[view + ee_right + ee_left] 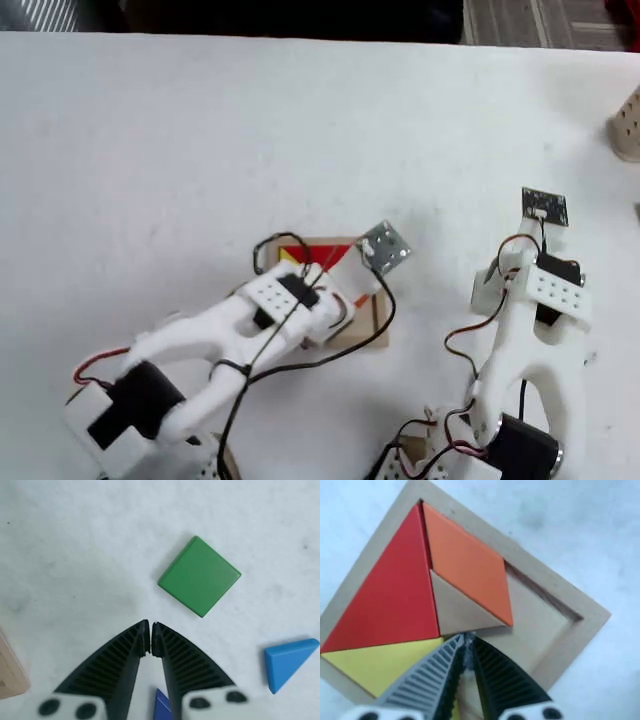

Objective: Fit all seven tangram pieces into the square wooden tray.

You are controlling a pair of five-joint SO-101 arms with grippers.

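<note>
The square wooden tray (372,338) lies a little below the middle of the high view on the white table (150,150). The left arm (230,335) stretches over it from the lower left of the frame and covers most of it. The left wrist view shows the tray's contents: a large red triangle (390,595), an orange parallelogram (467,562) set along its edge, and a yellow triangle (380,662) against the red one's lower side. Where the three meet there is a wood-coloured triangle (457,612) - whether it is a piece or bare floor cannot be told. Beside the parallelogram the tray floor lies bare up to the rim (545,580). The left gripper (467,645) hangs over the tray with its tips at the corner of the wood-coloured triangle, next to the yellow one. Its fingers are pressed together and hold nothing, and whether they touch the surface cannot be told. The right arm (530,330) stands at the lower right of the high view, well apart from the tray. In its wrist view the right gripper (150,639) is over bare table, fingertips all but meeting and empty. A green square (199,576) lies loose on the table just beyond the tips, with a light blue triangle (287,662) off to one side. A sliver of a dark blue piece (161,705) shows between the finger bases. A pale wooden block with holes (628,125) sits at the right edge of the high view - far from both arms.
</note>
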